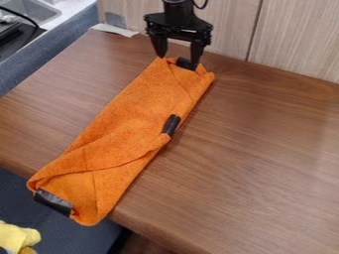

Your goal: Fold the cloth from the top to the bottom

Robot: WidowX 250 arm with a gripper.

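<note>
The brown wood-grain table [258, 144] runs out of view on the right and at the bottom. On it lies the orange textured cloth [129, 116], folded into a long strip, its long axis slanting from the table's far edge to the near left edge, where its end juts past the rim. The folds hide its underside and inner layers.

At the table's far edge, the black two-finger gripper [179, 60] points down with its fingers spread apart over the cloth's far end; whether the tips touch the fabric I cannot tell. The arm above is cut off.

Beyond the table's far left corner is a grey metal sink [31, 11], cropped by the view's edge; what it holds is hard to make out. Off the table's near left edge, a soft yellow object [19, 237] is partly cut off.

Smallest are the dark patches on the cloth: one at the near end [53, 202], one midway along the right side [171, 125], one between the fingers [186, 63].
</note>
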